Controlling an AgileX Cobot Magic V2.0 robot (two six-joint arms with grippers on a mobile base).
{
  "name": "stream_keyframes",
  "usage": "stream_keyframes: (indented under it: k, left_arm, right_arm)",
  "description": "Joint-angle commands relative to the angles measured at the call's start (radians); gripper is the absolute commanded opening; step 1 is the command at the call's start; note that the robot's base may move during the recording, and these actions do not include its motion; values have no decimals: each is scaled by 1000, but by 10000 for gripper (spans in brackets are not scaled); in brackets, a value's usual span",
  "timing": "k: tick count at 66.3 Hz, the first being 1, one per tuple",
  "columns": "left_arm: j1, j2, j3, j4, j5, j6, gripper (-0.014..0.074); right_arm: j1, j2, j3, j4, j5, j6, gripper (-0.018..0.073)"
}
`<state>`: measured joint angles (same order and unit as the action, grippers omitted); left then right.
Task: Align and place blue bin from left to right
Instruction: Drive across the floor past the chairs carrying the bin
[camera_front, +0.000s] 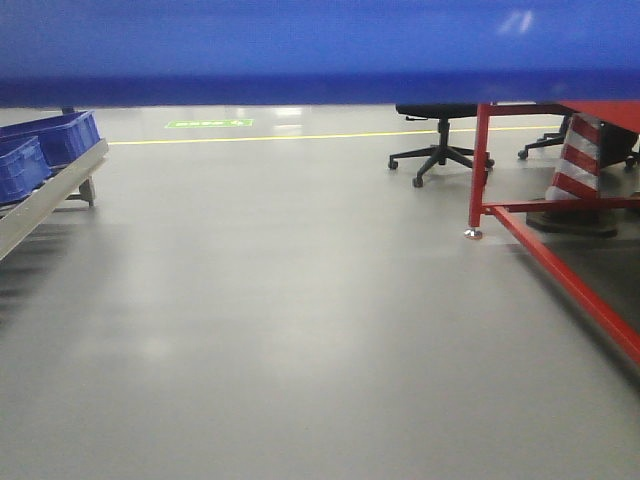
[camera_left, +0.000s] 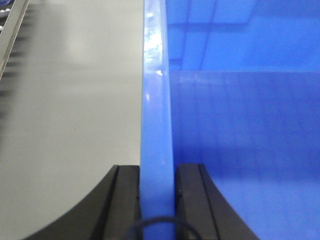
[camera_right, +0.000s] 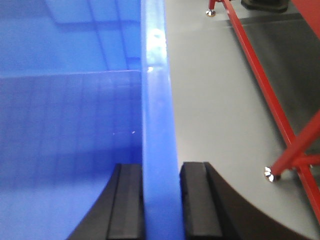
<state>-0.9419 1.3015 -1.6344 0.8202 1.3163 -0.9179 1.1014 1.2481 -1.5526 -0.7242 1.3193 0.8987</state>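
Note:
The blue bin (camera_front: 320, 40) hangs off the floor, its wall filling the top strip of the front view. In the left wrist view my left gripper (camera_left: 157, 170) is shut on the bin's left rim (camera_left: 155, 100), one black finger (camera_left: 125, 200) outside and one inside. My right gripper (camera_right: 161, 167) is shut on the right rim (camera_right: 157, 100) in the same way, with the bin's inside (camera_right: 70, 125) to its left. The bin's underside and far wall are hidden.
At the left, two smaller blue bins (camera_front: 60, 135) sit on a grey sloping rack (camera_front: 50, 200). At the right stands a red metal frame (camera_front: 560, 270), with a striped cone (camera_front: 578, 170) behind it. Black office chairs (camera_front: 440, 150) and a yellow floor line (camera_front: 250, 138) lie farther back.

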Motion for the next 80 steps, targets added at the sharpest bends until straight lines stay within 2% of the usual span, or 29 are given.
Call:
stream_keyframes:
  k: [1,80]
  left_arm:
    - [-18,7,-12,-49,-95,-9,-111]
    - [-18,9,-12,-47,-95,-9,-111]
  right_arm:
    - [18,7,-9,20,-161,1,-83]
    - [18,9,-9,20,-187,1,-83]
